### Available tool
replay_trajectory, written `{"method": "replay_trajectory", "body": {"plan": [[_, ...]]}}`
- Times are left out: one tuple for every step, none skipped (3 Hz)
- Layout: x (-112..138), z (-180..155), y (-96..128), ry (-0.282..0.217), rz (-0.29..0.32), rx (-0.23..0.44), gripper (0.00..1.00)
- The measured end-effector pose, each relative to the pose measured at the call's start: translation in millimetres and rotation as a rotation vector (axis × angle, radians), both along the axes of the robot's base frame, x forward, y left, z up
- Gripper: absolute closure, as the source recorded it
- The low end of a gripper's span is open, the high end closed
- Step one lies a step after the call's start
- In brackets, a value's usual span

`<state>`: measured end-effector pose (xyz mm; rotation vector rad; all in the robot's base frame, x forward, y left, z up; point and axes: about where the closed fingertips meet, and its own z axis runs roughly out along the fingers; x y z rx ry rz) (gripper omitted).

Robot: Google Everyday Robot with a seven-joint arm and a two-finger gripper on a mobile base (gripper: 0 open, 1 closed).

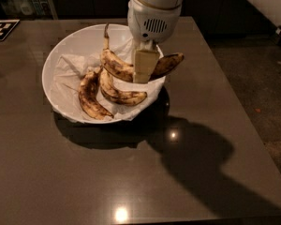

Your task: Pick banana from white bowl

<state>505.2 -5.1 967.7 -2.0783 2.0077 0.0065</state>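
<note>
The arm was cut off by the top edge, so only its white wrist housing with a vent grille showed above the end effector. One pale finger crossed the front of the banana; the other finger was hidden behind the fruit. The end effector was closed on the banana's middle, and where the covered part of the fruit met the finger could not be made out.

The banana sat over the right half of the white bowl, with its thin stem pointing up toward the far rim. Its dark end stuck out past the right rim. Whether its underside touched the crumpled paper could not be told.

Two more bananas lay on the paper nearer the camera: a brown-mottled banana at left and a yellower banana beside it, close under the held one.

The bowl stood on the far left part of the dark table. A wide stretch of tabletop opened in front of it and to its right, crossed by the arm's shadow. The table's right edge ran beside speckled floor. A black-and-white marker at the far left corner was cut off by the frame.
</note>
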Motion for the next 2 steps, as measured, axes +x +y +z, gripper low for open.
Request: {"method": "replay_trajectory", "body": {"plan": [[-40.5, 11.5, -50.5, -0.067, 0.040, -0.048, 1.00], [-40.2, 12.1, -50.4, -0.072, 0.041, -0.046, 1.00]]}}
